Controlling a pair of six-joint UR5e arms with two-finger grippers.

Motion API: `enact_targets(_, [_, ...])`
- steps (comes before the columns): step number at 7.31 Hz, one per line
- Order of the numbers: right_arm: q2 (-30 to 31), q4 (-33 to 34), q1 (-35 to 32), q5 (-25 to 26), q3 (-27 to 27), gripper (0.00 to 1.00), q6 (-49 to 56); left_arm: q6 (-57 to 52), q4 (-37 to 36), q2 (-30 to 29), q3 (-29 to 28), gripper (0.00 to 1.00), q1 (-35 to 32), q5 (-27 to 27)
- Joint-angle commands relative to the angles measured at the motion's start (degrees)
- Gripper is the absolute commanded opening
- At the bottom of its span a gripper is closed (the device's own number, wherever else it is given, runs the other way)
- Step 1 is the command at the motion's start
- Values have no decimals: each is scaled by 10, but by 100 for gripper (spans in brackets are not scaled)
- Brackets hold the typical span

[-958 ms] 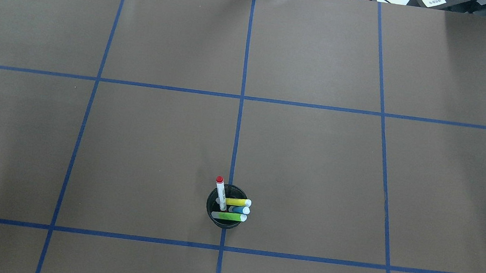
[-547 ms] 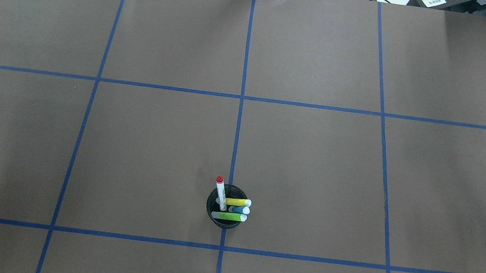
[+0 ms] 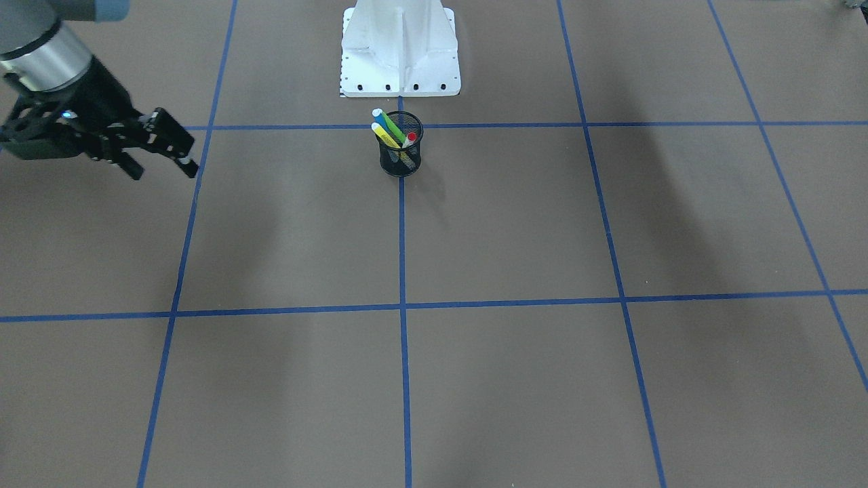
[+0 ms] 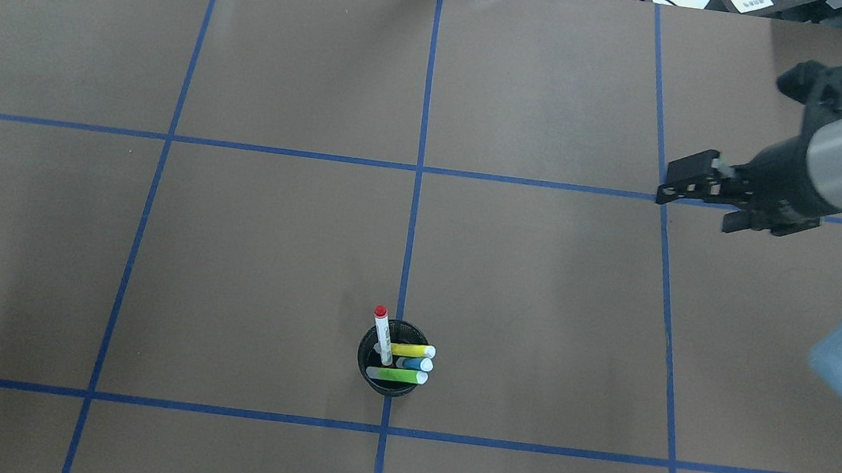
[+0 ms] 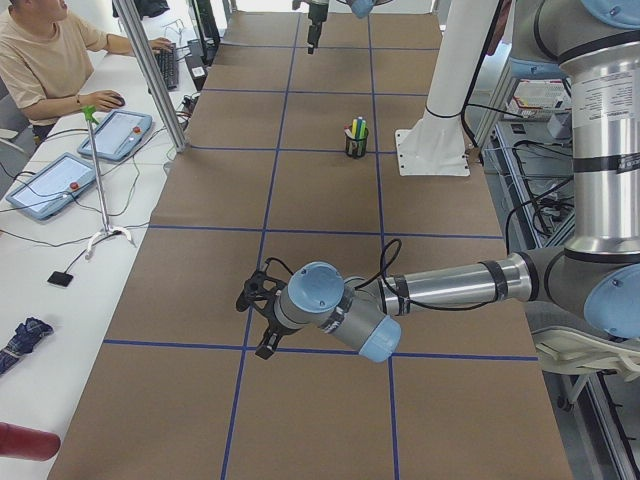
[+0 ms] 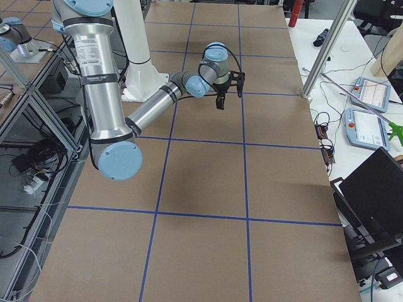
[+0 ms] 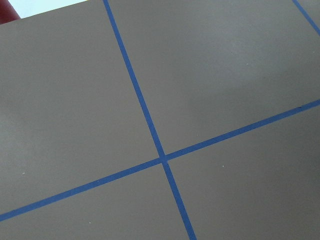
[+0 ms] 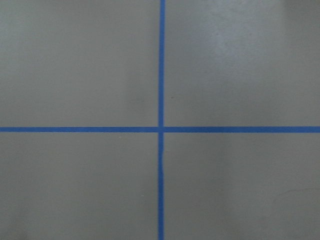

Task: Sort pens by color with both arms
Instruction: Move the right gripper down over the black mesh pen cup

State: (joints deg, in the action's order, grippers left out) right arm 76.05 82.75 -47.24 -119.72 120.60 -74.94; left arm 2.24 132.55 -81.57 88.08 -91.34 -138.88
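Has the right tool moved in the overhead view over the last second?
Yes. The right tool has come in from the view's right edge toward the centre; its tips now reach the right-hand vertical tape line.

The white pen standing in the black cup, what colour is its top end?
The white pen's top end is red, clearest in the overhead exterior view.

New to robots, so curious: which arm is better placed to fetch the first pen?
Probably the right: the right tool hangs open over the table in the overhead view, nearer the mesh cup holding the pens. The left tool shows only in the side view, farther from the cup.
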Motion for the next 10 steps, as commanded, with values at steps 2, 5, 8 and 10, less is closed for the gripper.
enact_targets(2, [-135,137,200,174,17,97,-203,-1,-1,0,-8,100,12,1])
enact_targets(5, [-193,233,313,263,14,90,-253,-1,-1,0,-8,100,14,1])
enact_targets(8, [-196,231,325,273,2,85,-221,-2,0,0,-8,100,14,0])
enact_targets(10, [-196,192,328,273,-9,79,-212,-2,1,0,-8,100,14,0])
